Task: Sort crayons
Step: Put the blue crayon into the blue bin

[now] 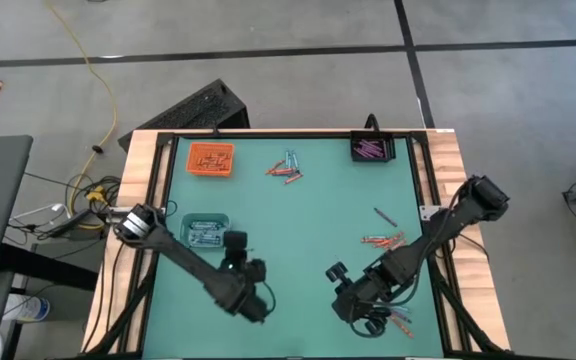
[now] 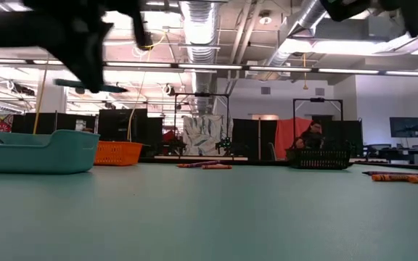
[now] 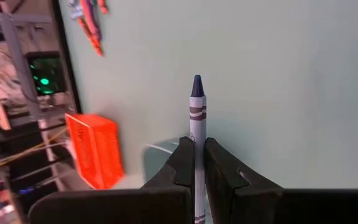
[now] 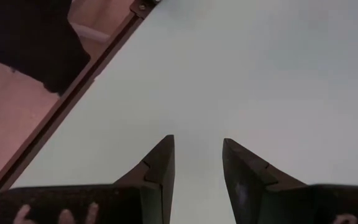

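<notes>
My left gripper (image 3: 197, 146) is shut on a blue-tipped crayon (image 3: 197, 106) with a pale wrapper. It hangs over the near left part of the table (image 1: 258, 302), close to the teal tray (image 1: 206, 232). In the low view the crayon (image 2: 89, 85) shows as a blue stick high above the table. My right gripper (image 4: 197, 165) stands open over bare table at the near right (image 1: 346, 303), with nothing between its fingers. Loose crayons lie at the far middle (image 1: 286, 170), at the right (image 1: 383, 240) and near the right front corner (image 1: 398, 320). My left gripper pinches the crayon's wrapped shaft (image 3: 196, 134) between its two fingers. The crayon lies along the fingers, and its pointed blue tip (image 3: 197, 86) sticks out past the fingertips. The crayon is lifted clear of the table.
An orange tray (image 1: 211, 158) stands at the far left and a black tray (image 1: 373, 148) with purple sticks at the far right. A single crayon (image 1: 385, 215) lies right of centre. The table has a raised black rim (image 1: 148, 190). The middle of the green top is bare.
</notes>
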Motion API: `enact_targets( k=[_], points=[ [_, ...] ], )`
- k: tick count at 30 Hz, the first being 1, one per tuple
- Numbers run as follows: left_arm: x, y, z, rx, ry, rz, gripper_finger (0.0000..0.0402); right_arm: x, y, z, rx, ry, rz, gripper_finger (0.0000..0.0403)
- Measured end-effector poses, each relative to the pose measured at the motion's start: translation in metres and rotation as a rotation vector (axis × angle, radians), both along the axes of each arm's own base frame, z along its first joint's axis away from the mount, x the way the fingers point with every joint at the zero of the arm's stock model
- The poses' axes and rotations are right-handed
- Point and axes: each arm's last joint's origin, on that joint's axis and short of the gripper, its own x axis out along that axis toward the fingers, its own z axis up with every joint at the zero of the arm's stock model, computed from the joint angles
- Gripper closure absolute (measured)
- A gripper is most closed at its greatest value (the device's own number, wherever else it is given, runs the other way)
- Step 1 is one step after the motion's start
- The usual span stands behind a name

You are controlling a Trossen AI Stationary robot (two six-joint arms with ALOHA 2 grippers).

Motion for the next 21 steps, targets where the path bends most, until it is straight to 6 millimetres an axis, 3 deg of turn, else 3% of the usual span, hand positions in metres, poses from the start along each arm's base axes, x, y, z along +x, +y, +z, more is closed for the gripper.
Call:
enact_targets(
  k=[4,9,16,21],
  points=[
    [0.009,0.019,0.003,0.008,0.049,-0.017,0.0401,-0.004,0.006,0.0,0.002,0.001,0.015,0.0275],
    [0.01,0.04,0.024,0.009,0.007,-0.004,0.0401,-0.008,0.011,0.0,-0.003,-0.003,0.03,0.0275],
    [0.001,0.059,0.064,-0.031,-0.18,0.004,0.0401,-0.009,0.012,0.0,-0.014,-0.012,0.02,0.0275],
    [-0.019,0.073,0.067,-0.153,-0.302,-0.022,0.0401,-0.009,0.012,0.0,-0.013,-0.012,0.016,0.0275]
  ],
)
